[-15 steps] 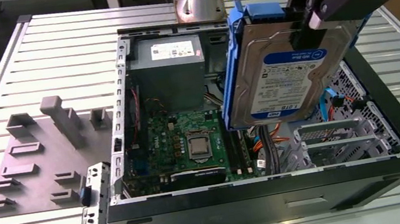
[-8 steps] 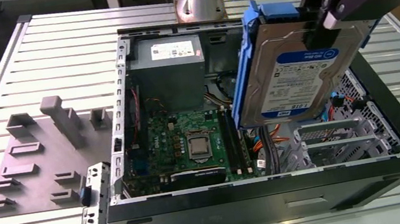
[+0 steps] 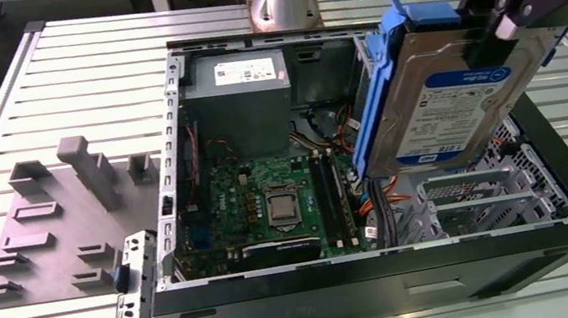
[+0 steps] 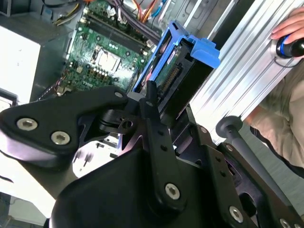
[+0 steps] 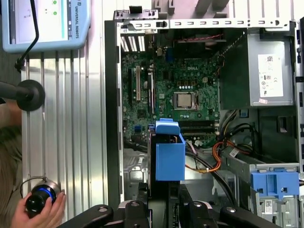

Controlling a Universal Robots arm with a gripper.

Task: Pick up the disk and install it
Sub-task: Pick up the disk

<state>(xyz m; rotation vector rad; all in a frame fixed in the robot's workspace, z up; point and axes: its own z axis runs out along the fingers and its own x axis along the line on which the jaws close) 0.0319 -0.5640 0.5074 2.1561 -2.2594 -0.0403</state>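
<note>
The disk [image 3: 454,104], a silver hard drive with a white-and-blue label and a blue bracket along its edge, hangs tilted in the air over the open computer case [image 3: 391,269], above the drive cage [image 3: 471,198]. My gripper [image 3: 508,22] is shut on the disk's upper end. In the second wrist view the black fingers [image 4: 152,111] clamp the disk [image 4: 178,71] edge-on, its blue bracket [image 4: 205,50] pointing away from me. In the first wrist view the disk's blue end [image 5: 169,156] sticks out from my gripper [image 5: 164,211] over the motherboard's edge.
Inside the case lie a green motherboard [image 3: 268,203], a grey power supply box [image 3: 241,98] and orange cables [image 5: 216,156]. A grey fixture plate [image 3: 48,236] with blocks lies at the exterior view's left. A person's hand [image 5: 40,209] holds a knob beside the case.
</note>
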